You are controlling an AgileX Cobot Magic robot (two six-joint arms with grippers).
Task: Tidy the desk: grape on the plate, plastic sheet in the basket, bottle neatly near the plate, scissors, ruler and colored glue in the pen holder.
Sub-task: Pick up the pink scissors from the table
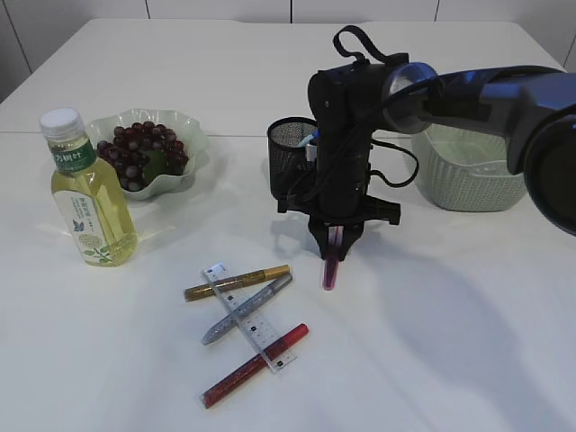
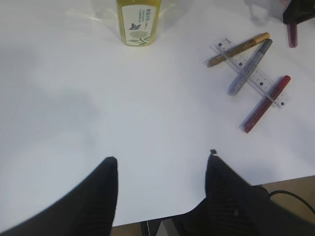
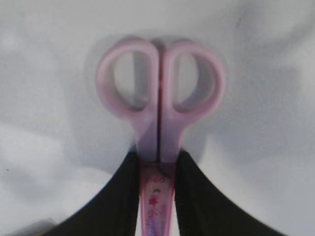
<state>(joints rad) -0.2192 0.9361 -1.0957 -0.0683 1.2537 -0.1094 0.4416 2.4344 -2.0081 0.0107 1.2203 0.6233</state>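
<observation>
My right gripper [image 1: 335,236] [image 3: 157,160] is shut on the sheathed blade end of pink scissors [image 1: 331,270] [image 3: 160,93], which lie flat on the table, handles to the back, in front of the black mesh pen holder [image 1: 290,148]. A clear ruler [image 1: 249,317] [image 2: 251,72] lies on top of gold [image 1: 237,283], silver [image 1: 247,309] and red [image 1: 255,364] glue pens. Grapes [image 1: 142,151] sit on the green plate [image 1: 193,135]. The bottle [image 1: 85,193] [image 2: 139,22] stands left of it. My left gripper [image 2: 161,160] is open and empty over the table's front edge. No plastic sheet shows.
A pale green basket [image 1: 468,171] stands at the right behind my right arm. The table's front edge [image 2: 162,216] lies just under my left gripper. The pen holder has something blue and white inside it.
</observation>
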